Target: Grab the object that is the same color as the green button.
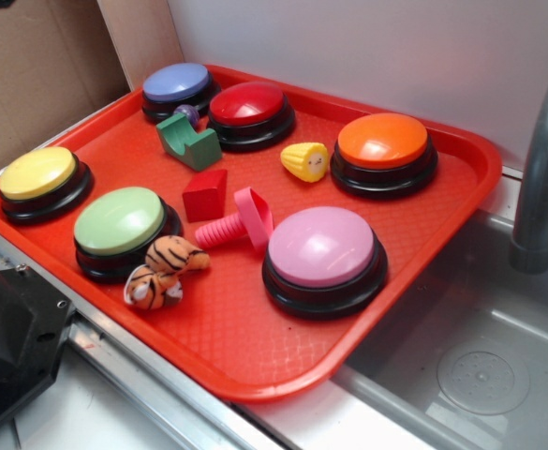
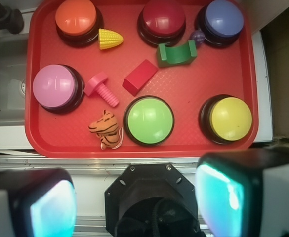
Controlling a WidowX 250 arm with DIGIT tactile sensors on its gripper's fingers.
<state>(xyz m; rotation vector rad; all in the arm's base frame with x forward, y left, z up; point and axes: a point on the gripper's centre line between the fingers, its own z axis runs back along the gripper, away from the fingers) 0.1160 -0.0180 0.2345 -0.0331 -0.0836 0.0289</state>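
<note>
The dark teal-green notched block lies on the red tray, between the blue and red buttons. The pale green dome button sits near the tray's front edge. My gripper is open and empty, high above the robot base, off the tray's front edge; its two fingers frame the bottom of the wrist view. The gripper itself is out of the exterior view.
On the tray: a red wedge block, pink screw, toy tiger, yellow corn, small purple ball, and yellow, blue, red, orange and pink buttons. A sink and faucet stand right.
</note>
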